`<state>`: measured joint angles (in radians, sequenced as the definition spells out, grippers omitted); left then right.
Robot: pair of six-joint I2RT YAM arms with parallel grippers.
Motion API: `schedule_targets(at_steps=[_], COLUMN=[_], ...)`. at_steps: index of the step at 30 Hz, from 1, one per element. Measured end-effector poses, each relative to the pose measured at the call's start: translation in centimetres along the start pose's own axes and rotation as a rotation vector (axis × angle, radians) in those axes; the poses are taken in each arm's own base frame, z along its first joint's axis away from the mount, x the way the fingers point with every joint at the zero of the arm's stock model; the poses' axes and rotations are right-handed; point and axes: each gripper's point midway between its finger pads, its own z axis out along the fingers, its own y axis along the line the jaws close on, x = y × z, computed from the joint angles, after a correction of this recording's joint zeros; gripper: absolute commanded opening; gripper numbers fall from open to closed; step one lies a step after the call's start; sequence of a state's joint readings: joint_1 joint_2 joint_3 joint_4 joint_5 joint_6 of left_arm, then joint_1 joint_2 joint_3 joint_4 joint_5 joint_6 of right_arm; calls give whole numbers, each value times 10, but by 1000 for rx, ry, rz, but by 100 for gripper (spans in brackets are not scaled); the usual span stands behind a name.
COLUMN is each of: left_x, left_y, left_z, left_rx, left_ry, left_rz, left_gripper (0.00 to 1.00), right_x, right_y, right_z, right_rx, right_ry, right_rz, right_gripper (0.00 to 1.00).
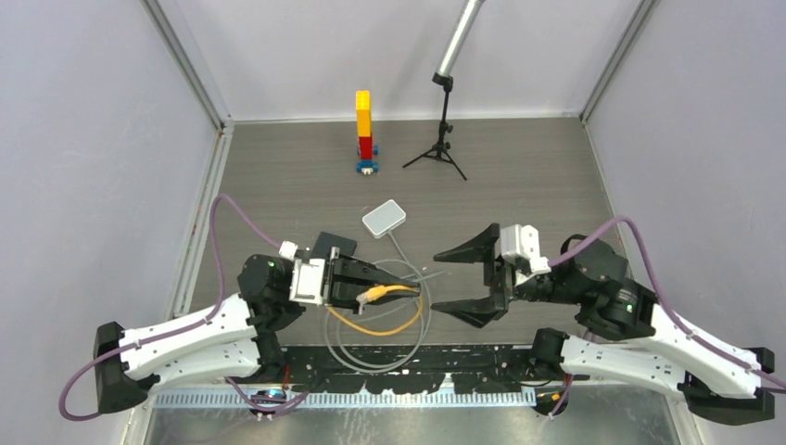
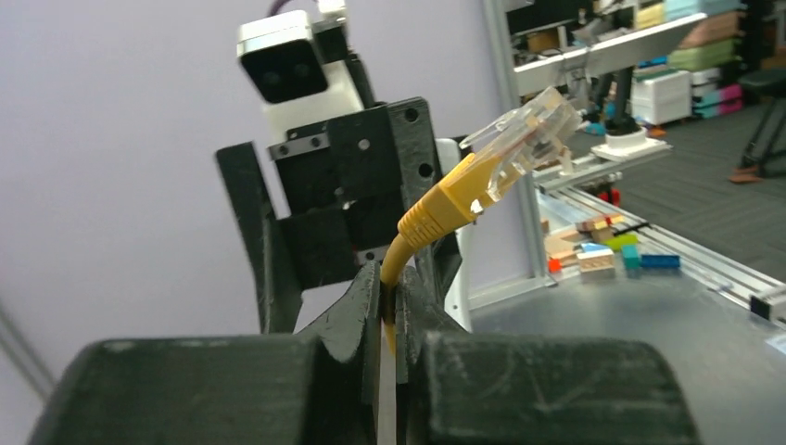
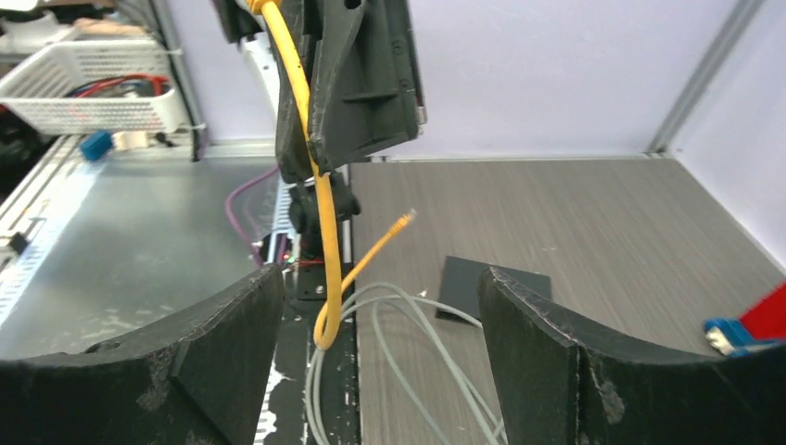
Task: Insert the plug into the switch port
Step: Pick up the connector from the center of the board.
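The left arm reaches low toward the right arm, on the near side of the white box (image 1: pixel 384 219). The left gripper (image 1: pixel 408 288) is clamped on the yellow cable (image 1: pixel 380 326) just behind the clear plug (image 2: pixel 528 139). The right gripper (image 1: pixel 436 280) faces it, jaws wide apart and holding nothing. A grey cable (image 1: pixel 400 248) leaves the box, whose port cannot be made out.
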<state>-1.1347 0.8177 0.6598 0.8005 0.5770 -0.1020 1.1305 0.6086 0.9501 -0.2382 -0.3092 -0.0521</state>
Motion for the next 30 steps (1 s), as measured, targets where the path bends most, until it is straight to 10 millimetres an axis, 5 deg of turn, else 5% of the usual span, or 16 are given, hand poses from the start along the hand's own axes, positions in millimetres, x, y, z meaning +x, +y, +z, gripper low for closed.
schedule_targets(at_steps=[8, 13, 21, 30], left_x=[-4, -3, -6, -7], left_y=[-27, -35, -35, -37], left_z=[8, 12, 15, 15], left_rx=[191, 268, 295, 306], left_ry=[13, 27, 24, 25], left_rz=[-18, -31, -25, -38], left_gripper=[0, 0, 0, 0], right_x=[19, 19, 3, 3], right_y=[20, 32, 53, 56], right_z=[35, 42, 38, 36], right_rx=[-178, -251, -361, -370], right_ry=[52, 44, -5, -1], right_rz=[47, 93, 133, 144], right_gripper=[72, 54, 1, 3])
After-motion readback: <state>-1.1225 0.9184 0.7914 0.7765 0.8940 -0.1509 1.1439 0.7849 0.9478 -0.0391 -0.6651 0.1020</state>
